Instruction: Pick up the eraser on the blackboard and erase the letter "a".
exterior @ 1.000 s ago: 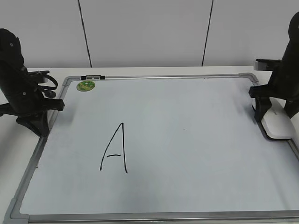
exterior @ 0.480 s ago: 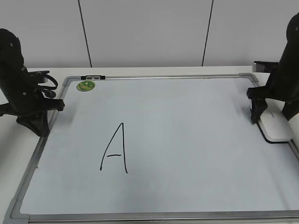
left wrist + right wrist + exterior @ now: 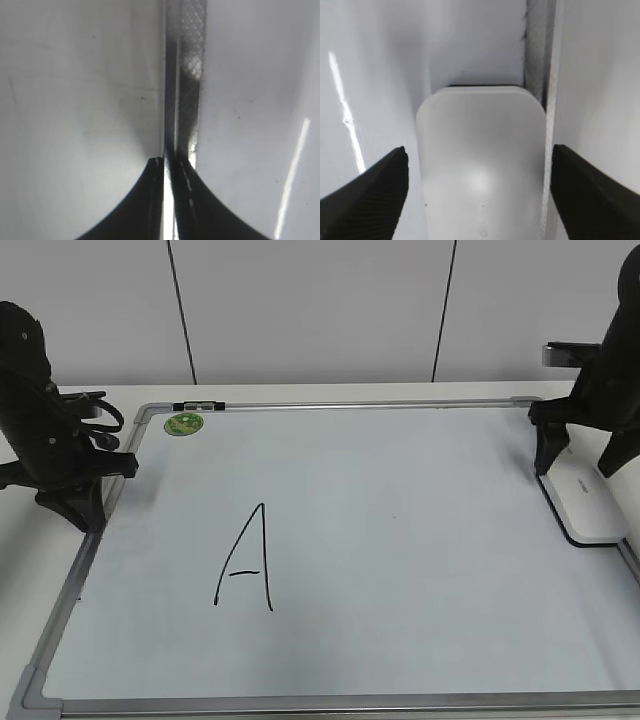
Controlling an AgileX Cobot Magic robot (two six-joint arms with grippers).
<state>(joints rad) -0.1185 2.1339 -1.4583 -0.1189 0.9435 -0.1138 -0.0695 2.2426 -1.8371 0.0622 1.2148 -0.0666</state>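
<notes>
The blackboard [image 3: 420,540] lies flat on the table. The eraser [image 3: 588,506] lies on it against the right frame, felt side down; it also fills the right wrist view [image 3: 480,165]. My right gripper [image 3: 578,462] is open and empty just above the eraser's far end, one finger on each side [image 3: 477,150]. My left gripper [image 3: 85,520] is shut and empty at the board's left frame [image 3: 167,162]. Only a large capital "A" [image 3: 245,560] shows on the board. The small letter "a" shows in no view.
A round green magnet [image 3: 184,423] sits at the board's far left corner. A small dark object [image 3: 200,405] lies on the top frame beside it. The silver frame strip runs past both grippers [image 3: 186,75] [image 3: 540,50]. A white wall stands behind the table.
My right gripper has risen off the eraser and moved toward the far edge. The eraser now lies free on the board by the right frame. The left arm has not moved.
</notes>
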